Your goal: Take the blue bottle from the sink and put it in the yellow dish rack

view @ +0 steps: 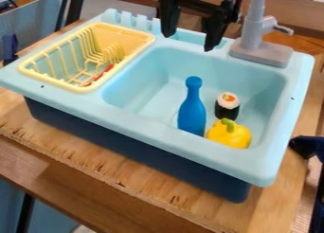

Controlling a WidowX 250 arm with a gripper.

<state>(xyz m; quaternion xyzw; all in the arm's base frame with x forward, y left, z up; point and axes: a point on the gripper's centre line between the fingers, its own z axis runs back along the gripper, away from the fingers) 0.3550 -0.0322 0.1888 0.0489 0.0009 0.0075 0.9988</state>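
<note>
The black gripper (pixel 191 38) hangs at the top centre, over the back rim of the toy sink (pixel 165 135). Its two fingers stand apart with nothing between them. Below it in the basin, a blue bottle (pixel 192 111) stands upright near the front wall. To the bottle's right is a sushi roll (pixel 227 105) with a white top and black side. A yellow pepper (pixel 229 134) with a green stem lies in front of the roll, at the basin's front right.
A yellow dish rack (pixel 84 89) with a red item inside occupies the sink's left side. The grey faucet (pixel 254 28) rises from the back right rim, close to the gripper. The sink rests on a wooden table (pixel 145 189).
</note>
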